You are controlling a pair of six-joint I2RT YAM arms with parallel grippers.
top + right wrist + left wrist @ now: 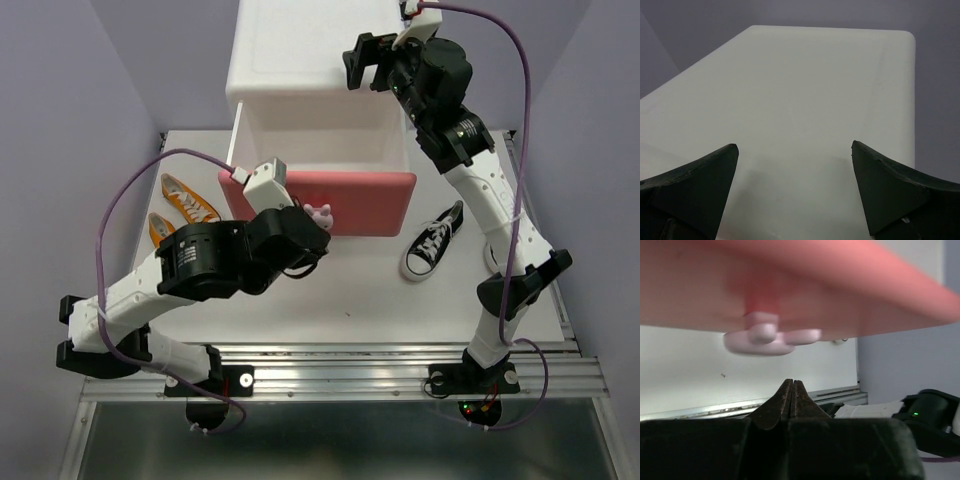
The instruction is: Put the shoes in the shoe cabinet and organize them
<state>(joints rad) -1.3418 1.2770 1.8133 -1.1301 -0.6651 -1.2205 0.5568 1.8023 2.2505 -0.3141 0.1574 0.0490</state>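
The white shoe cabinet (300, 50) stands at the back, its top (805, 85) filling the right wrist view. One drawer is pulled out, its pink front (360, 205) facing me with a pale bunny knob (320, 213). My left gripper (312, 238) is shut on nothing, its tips (791, 383) just below that knob (765, 337) and not touching it. The right gripper (358, 62) hangs open over the cabinet's top, empty (795, 165). Two orange shoes (187, 196) (163, 228) lie left of the drawer. A black shoe (432, 240) lies to its right.
The right arm's forearm (500, 215) crosses just to the right of the black shoe. A metal rail (340, 360) runs along the table's near edge. Purple walls close in on both sides. Bare tabletop (350, 290) lies between the drawer front and the rail.
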